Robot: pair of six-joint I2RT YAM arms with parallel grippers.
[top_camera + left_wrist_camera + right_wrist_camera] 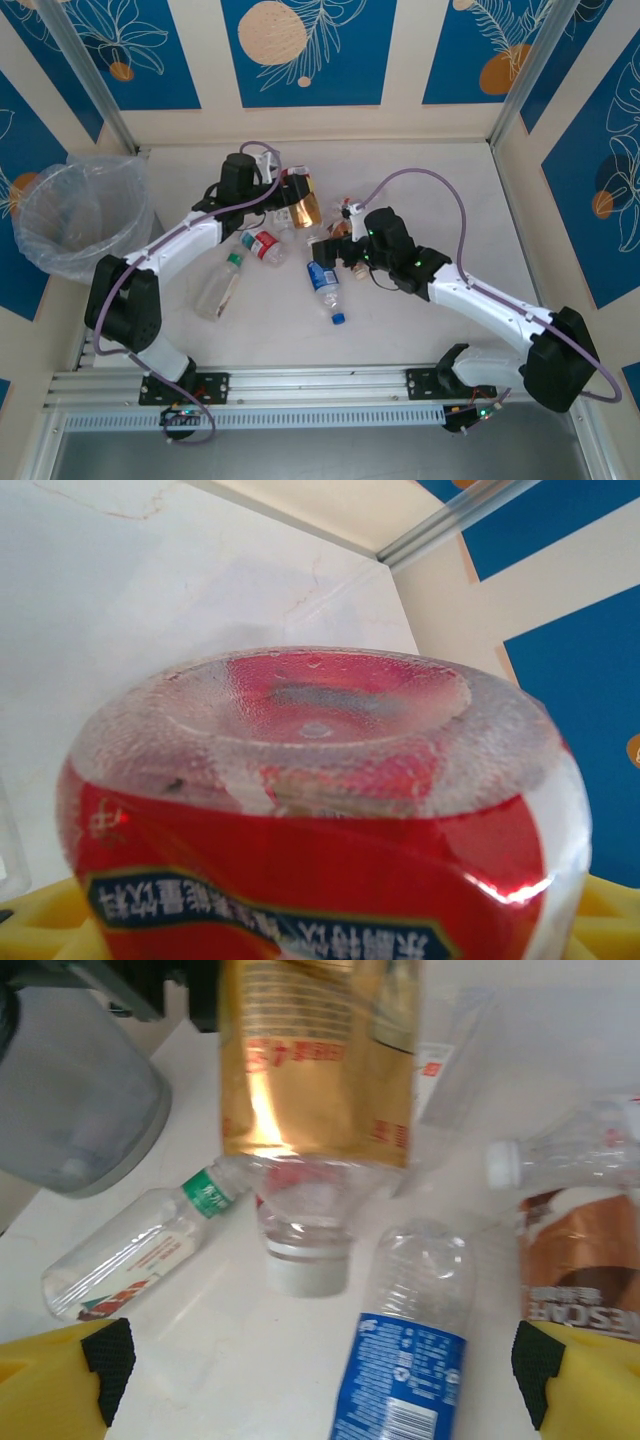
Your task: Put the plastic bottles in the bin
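One grip | left fingers point(40, 930) clamped on red-label bottle point(320, 810) | right fingers point(60, 1385) spread wide apart

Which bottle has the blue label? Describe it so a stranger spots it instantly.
Find the bin at the left edge of the table, then go right, past the green-capped bottle, to the middle. The blue-labelled bottle lies flat there, cap toward the near edge. Alone among its neighbours, it has a blue label and blue cap.

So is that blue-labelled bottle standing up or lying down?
Lying down: the blue-labelled bottle lies on its side on the table, cap toward the near edge.
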